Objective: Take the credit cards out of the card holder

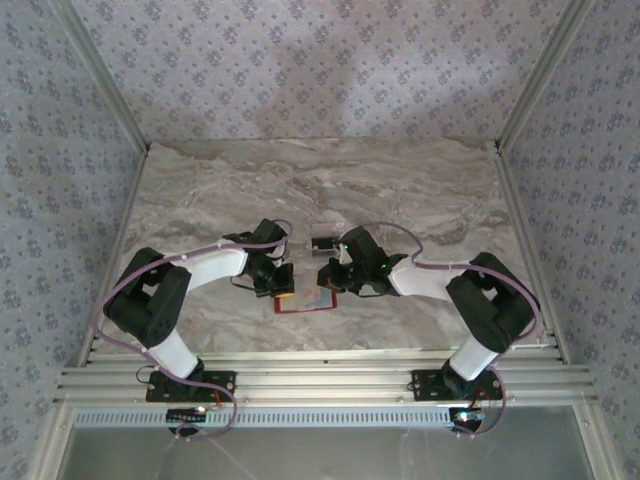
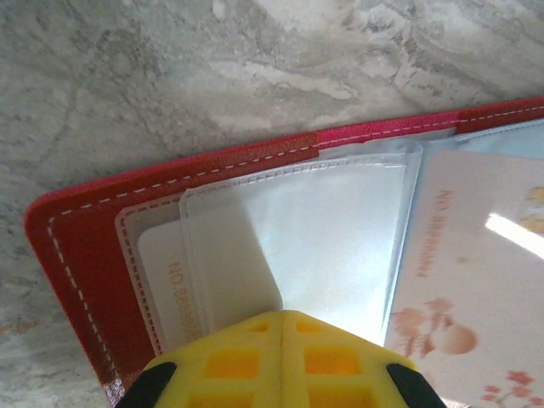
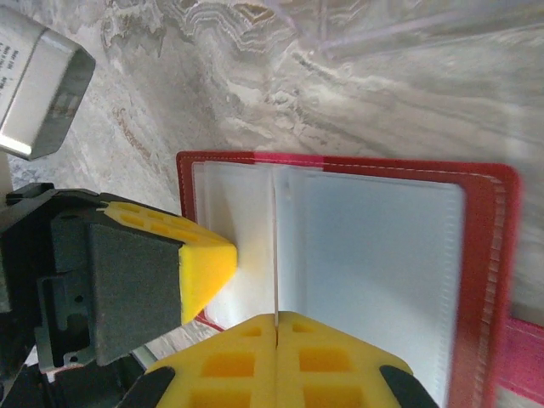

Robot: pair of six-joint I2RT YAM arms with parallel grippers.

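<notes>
Presently on the bench (image 1: 420, 190): one card holder (image 1: 300, 303), red with white stitching, lying open and flat towards the near edge, between the two arms. Contents: clear pockets (image 2: 323, 229) edged in red; one of the credit cards (image 2: 161, 272), pale with faint printed lettering, sits tucked in the outermost pocket by the holder's rounded corner; a second card (image 2: 476, 289), pale with a blossom print, is also in view, though I cannot tell whether it is sleeved. Left claw (image 2: 283, 348): yellow tips clenched together, pressed on the clear pocket. Right claw (image 3: 276, 353): likewise clenched, tips closed on the second card, with the left claw's yellow tip just beside it; whether the left pinches the plastic cannot be told. One small clear plastic box (image 3: 42, 93) stands just beyond the holder, apart from it. The marble is bare from there to the far edge and out to both side rails.
</notes>
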